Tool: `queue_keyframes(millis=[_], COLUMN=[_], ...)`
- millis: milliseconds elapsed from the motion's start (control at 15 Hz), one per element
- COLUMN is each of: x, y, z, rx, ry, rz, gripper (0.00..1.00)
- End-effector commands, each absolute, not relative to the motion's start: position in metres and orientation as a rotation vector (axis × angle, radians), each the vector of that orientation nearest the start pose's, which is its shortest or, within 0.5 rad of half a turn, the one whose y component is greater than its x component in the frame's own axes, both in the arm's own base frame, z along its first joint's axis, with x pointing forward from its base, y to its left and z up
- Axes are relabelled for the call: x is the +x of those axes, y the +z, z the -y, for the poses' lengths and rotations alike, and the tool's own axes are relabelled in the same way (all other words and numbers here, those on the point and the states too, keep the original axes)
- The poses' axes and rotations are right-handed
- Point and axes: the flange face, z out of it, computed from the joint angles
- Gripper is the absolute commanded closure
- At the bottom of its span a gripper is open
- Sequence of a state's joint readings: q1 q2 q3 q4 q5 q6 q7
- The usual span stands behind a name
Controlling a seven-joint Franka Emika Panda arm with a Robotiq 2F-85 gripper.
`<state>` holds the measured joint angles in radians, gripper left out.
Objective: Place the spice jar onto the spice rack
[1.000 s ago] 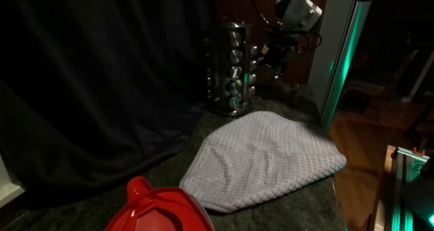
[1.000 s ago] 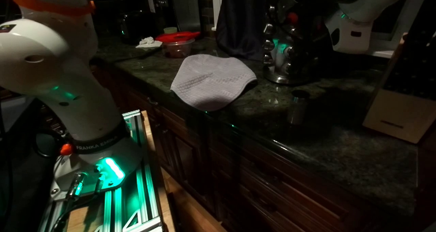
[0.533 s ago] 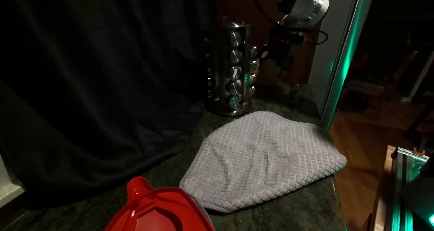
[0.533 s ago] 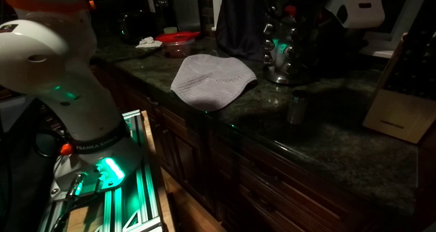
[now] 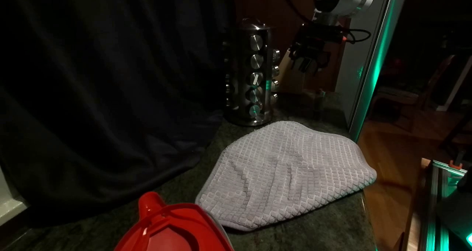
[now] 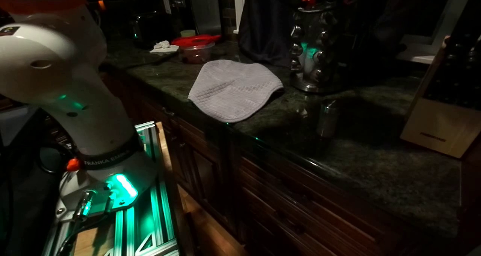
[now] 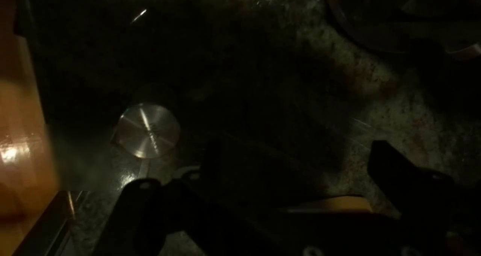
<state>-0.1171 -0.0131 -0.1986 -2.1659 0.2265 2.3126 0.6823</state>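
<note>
The spice jar stands upright on the dark counter, seen in both exterior views (image 5: 319, 101) (image 6: 328, 120). In the wrist view its round silvery lid (image 7: 147, 131) shows left of the fingers. The spice rack, a shiny metal tower with rows of jars, stands beside it in both exterior views (image 5: 241, 74) (image 6: 309, 62). Its base (image 7: 379, 41) shows at the top right of the wrist view. My gripper (image 5: 309, 67) hangs above the counter between rack and jar, pointing mostly down. In the wrist view the gripper (image 7: 295, 147) is open with nothing between the fingers; the left finger is very dark.
A grey cloth (image 5: 287, 173) lies in front of the rack. A red-lidded container (image 6: 196, 47) stands further along the counter. A wooden knife block (image 6: 436, 128) stands near the jar. A dark curtain (image 5: 110, 96) hangs beside the rack. The counter edge (image 6: 312, 162) runs close to the jar.
My arm has moved away from the rack, rightward and up in an exterior view, and the gripper has turned more downward. The jar, rack and cloth have not moved.
</note>
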Motion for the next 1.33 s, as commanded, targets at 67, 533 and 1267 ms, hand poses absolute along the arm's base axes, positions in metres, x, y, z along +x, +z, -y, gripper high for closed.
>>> queue_keyframes(millis=[67, 533, 1267], x=[0.489, 0.455, 0.426], y=[0.438, 0.466, 0.480], z=[0.152, 0.132, 0.103], rx=[-2.607, -2.840, -2.888], ry=[-0.312, -0.502, -0.925], rz=[-1.504, -1.262, -0.932], gripper=[0.00, 0.00, 0.00])
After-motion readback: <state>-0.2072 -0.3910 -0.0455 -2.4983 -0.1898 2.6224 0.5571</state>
